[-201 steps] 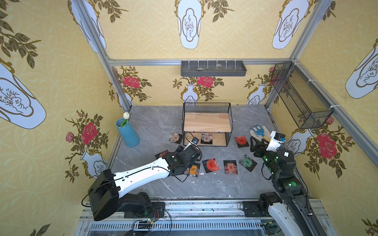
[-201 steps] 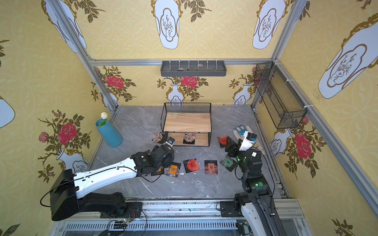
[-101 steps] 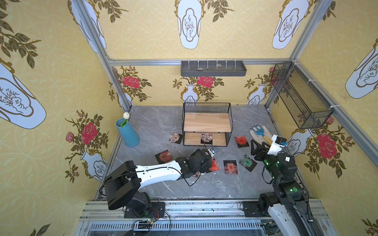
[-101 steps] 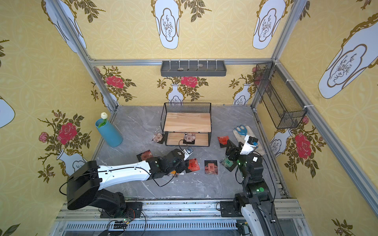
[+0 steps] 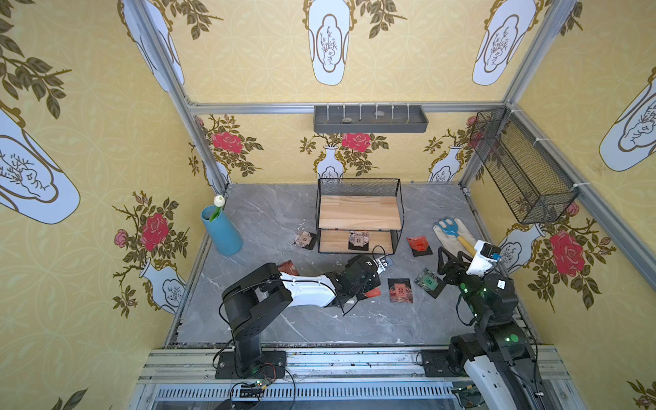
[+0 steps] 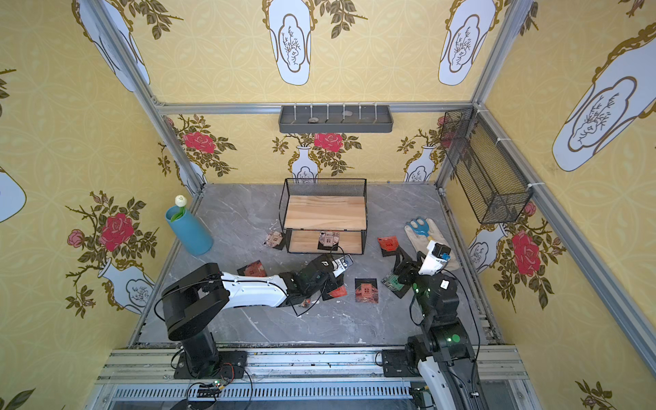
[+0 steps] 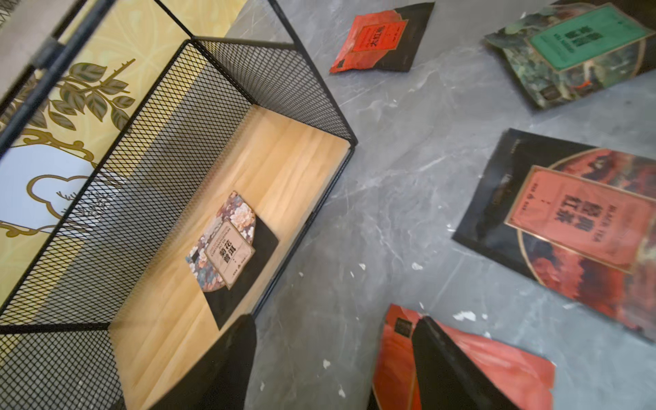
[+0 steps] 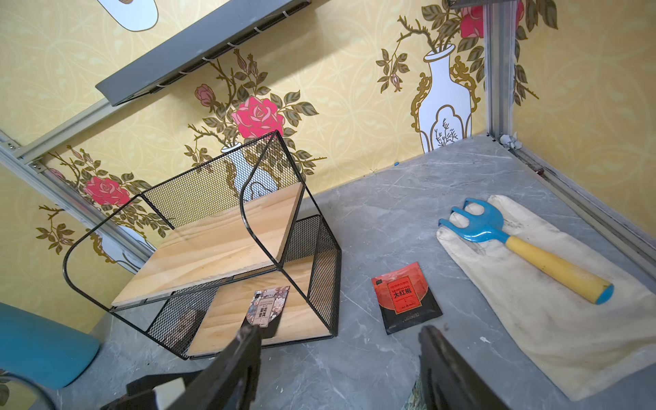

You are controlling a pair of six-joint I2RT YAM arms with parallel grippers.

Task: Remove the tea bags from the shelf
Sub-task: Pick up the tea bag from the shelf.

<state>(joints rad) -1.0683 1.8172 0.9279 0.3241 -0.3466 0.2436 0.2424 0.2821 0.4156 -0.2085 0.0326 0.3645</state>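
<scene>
The shelf (image 5: 360,212) (image 6: 324,212) stands toward the back of the grey floor (image 5: 277,213). Its upper board is bare in both top views, and those views show most of the beige tea bag (image 5: 358,240) on the lower board. The left wrist view looks straight into that lower tier of the shelf (image 7: 170,167) and shows the beige tea bag (image 7: 227,246) whole, lying flat on the wood near the front edge. The left gripper (image 7: 337,330) is just in front of the shelf, its fingers spread with only floor between them. One finger overlaps a crumpled red tea bag (image 7: 497,365), but I cannot tell whether it touches. Only this view makes the print readable on the dark red tea bag (image 7: 575,227) and the green tea bag (image 7: 568,53), both on the floor in front of the shelf and to its right. The right wrist view shows the shelf (image 8: 220,241) from its right side, with the curved wire frame. It also shows a bright red tea bag (image 8: 404,296) just beside the shelf, and a blue rake (image 8: 525,248) lying on a pale glove (image 8: 550,319) further right. The right gripper (image 8: 339,337) is spread wide and empty, to the right of the shelf. The top views show a second beige tea bag (image 5: 304,240) on the floor just left of the shelf and the blue vase (image 5: 222,230) well beyond it.
</scene>
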